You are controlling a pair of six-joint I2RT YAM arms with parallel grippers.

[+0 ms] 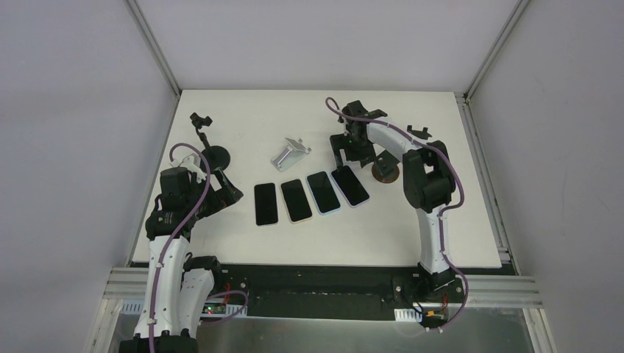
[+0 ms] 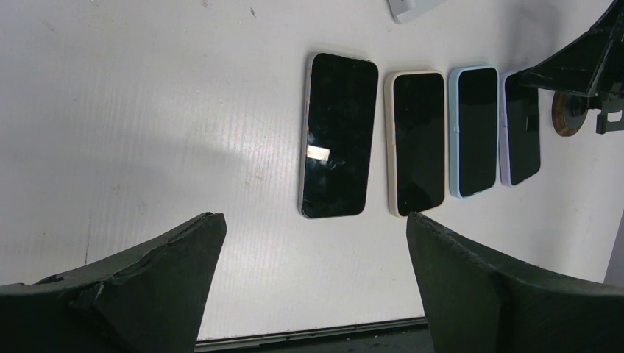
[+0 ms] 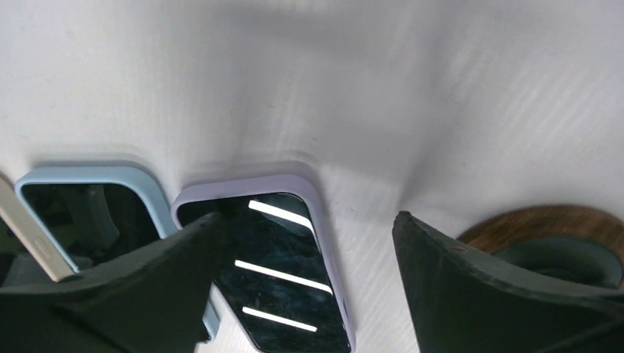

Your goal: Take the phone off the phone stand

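The right hand (image 3: 305, 243) gapes wide above the lilac-cased black-screened phone (image 3: 287, 279) lying flat on the white desk (image 3: 294, 88), lower centre; left hand (image 2: 313, 243) equally wide.

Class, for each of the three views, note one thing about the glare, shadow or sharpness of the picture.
Top external: even light and a sharp picture, with only faint shadows on the white table. Left wrist: one small bright glare patch on the screen of the leftmost phone. Right wrist: three bright light strips mirrored in the lilac phone, with soft grey shadow on the table around it.
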